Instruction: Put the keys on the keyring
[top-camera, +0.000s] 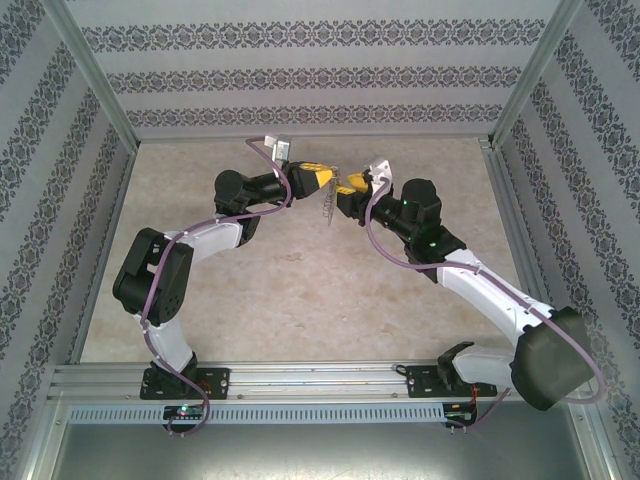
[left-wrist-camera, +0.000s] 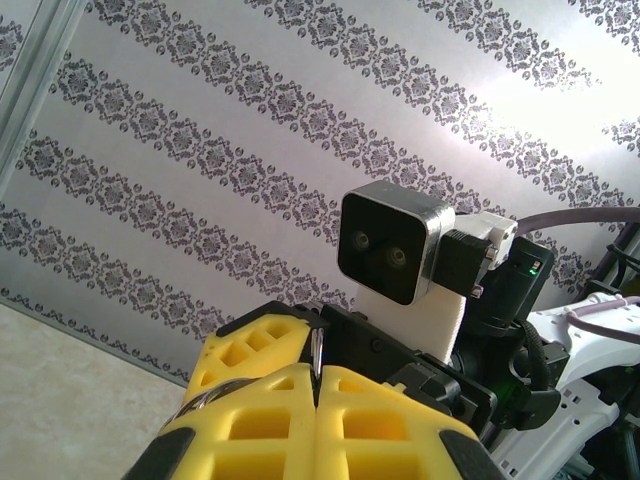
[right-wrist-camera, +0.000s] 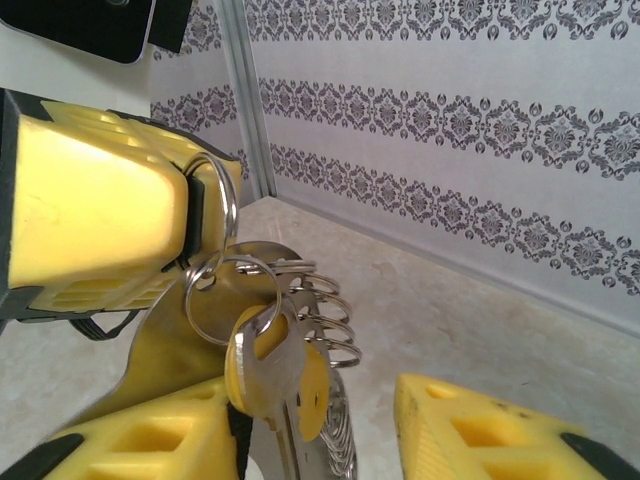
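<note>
My left gripper (top-camera: 322, 180) and right gripper (top-camera: 347, 192) meet above the back middle of the table, with the keyring (top-camera: 330, 206) dangling between them. In the left wrist view the left gripper (left-wrist-camera: 318, 375) is shut on a thin metal ring (left-wrist-camera: 318, 352). The right wrist view has that left finger (right-wrist-camera: 90, 220) pinching the top loop of the keyring (right-wrist-camera: 222, 200). Below it, a split ring (right-wrist-camera: 228, 262) runs through the head of a silver key (right-wrist-camera: 262, 392) with a yellow cover. The right gripper (right-wrist-camera: 315, 400) is open around the key, which lies beside its left finger (right-wrist-camera: 150, 440).
A flat metal tag with several wire loops (right-wrist-camera: 335, 310) hangs behind the key. The beige table (top-camera: 300, 290) lies below, enclosed by patterned walls (top-camera: 300, 70) and metal posts. The right arm's wrist camera (left-wrist-camera: 390, 245) sits close in front of the left gripper.
</note>
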